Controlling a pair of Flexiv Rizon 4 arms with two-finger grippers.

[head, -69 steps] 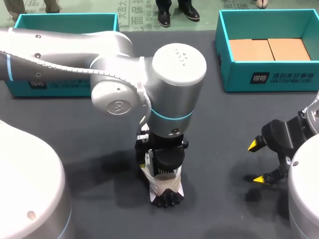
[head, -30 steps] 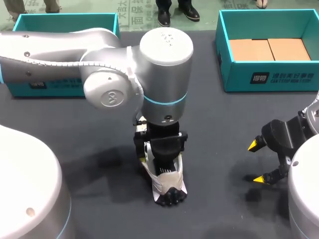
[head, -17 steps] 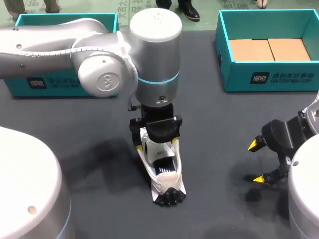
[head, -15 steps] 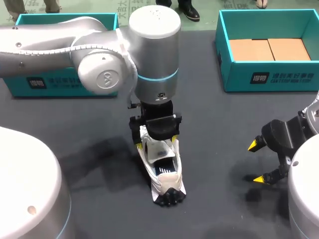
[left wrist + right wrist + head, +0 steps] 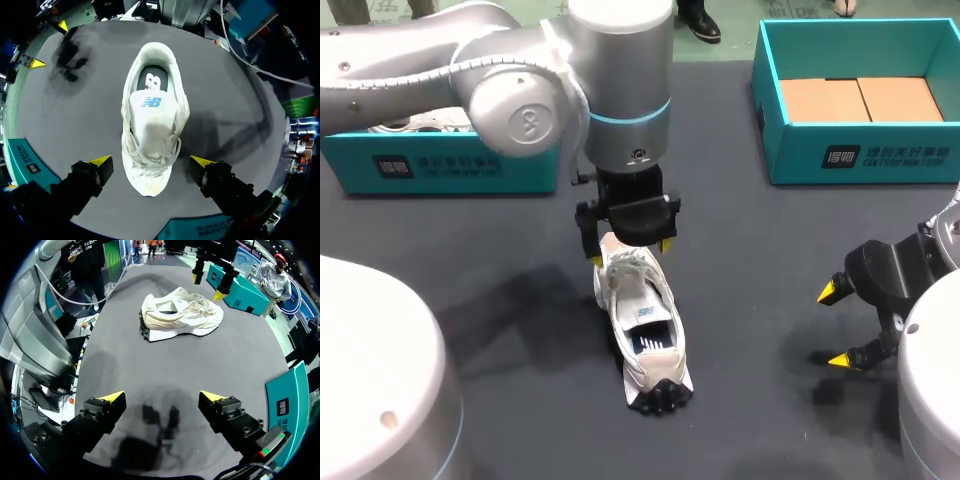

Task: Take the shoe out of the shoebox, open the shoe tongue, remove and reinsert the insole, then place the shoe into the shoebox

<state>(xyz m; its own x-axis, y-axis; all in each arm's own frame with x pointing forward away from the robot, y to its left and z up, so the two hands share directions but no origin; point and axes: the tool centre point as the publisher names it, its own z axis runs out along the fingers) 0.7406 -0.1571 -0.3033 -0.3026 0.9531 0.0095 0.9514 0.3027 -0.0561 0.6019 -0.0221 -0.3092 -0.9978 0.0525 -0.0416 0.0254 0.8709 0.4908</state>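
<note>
Hovering over the toe of the shoe [image 5: 642, 325], my left pincer [image 5: 630, 250] is spread wide and holds nothing. In the left wrist view its yellow tips stand one to each side of the toe and clear of it. The shoe, a white sneaker, lies upright on its sole near the middle of the table [image 5: 770, 240], heel toward me and toe away. So the first step looks done: the shoe is out of the box.

I judge that I am at the tongue and insole step. The tongue [image 5: 150, 107] lies under the laces, and beyond it the dark insole [image 5: 152, 80] is in place in the opening. Next I would need to come down at the opening, not the toe, and pinch the edge of the tongue or the insole. My right pincer [image 5: 840, 325], also wide open and empty, hangs well apart to the right and could steady the heel.

The table has a dark, matte cover. At its far edge stand two teal boxes. The right shoebox [image 5: 860, 160] is open, with brown cardboard [image 5: 860, 98] lining its floor. The left shoebox [image 5: 440, 165] is partly hidden by my left arm.
</note>
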